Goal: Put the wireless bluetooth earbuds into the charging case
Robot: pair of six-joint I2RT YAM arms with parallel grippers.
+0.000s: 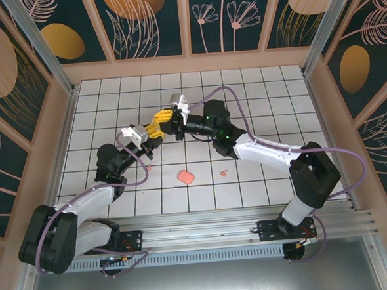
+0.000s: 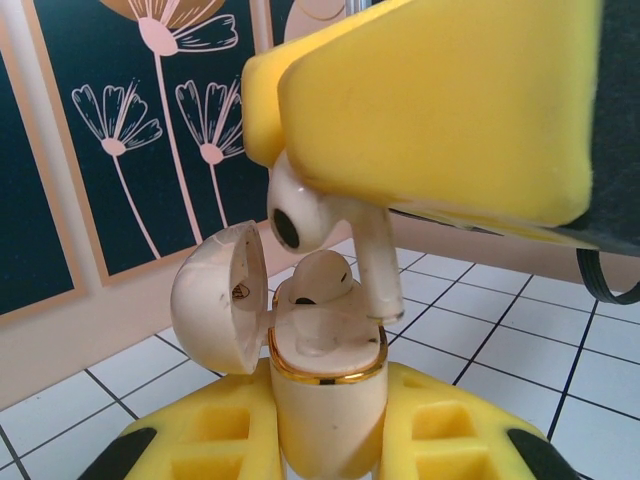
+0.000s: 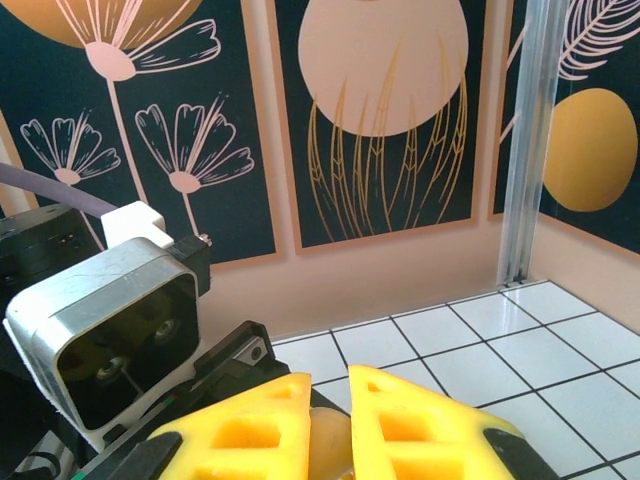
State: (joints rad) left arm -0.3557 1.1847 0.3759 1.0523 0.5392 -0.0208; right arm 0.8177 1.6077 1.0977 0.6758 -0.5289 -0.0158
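In the left wrist view the charging case (image 2: 326, 405), a cream pod with a gold rim, stands upright with my left gripper (image 2: 326, 445) shut on its body. Its lid (image 2: 215, 300) hangs open to the left. One cream earbud (image 2: 318, 280) sits in the case. A second earbud (image 2: 300, 215) hangs just above the case, stem down by the rim, with the yellow fingers (image 2: 440, 110) of my right gripper pinching it. In the top view my left gripper (image 1: 154, 131) and right gripper (image 1: 168, 120) meet above mid-table. My right gripper (image 3: 330, 432) is shut on a cream piece.
A salmon-pink rounded-square piece (image 1: 186, 177) lies on the white grid table, nearer than the grippers. A tiny pink bit (image 1: 223, 173) lies to its right and another (image 1: 150, 167) to its left. Patterned walls enclose the table. The left wrist camera housing (image 3: 100, 335) sits close beside the right fingers.
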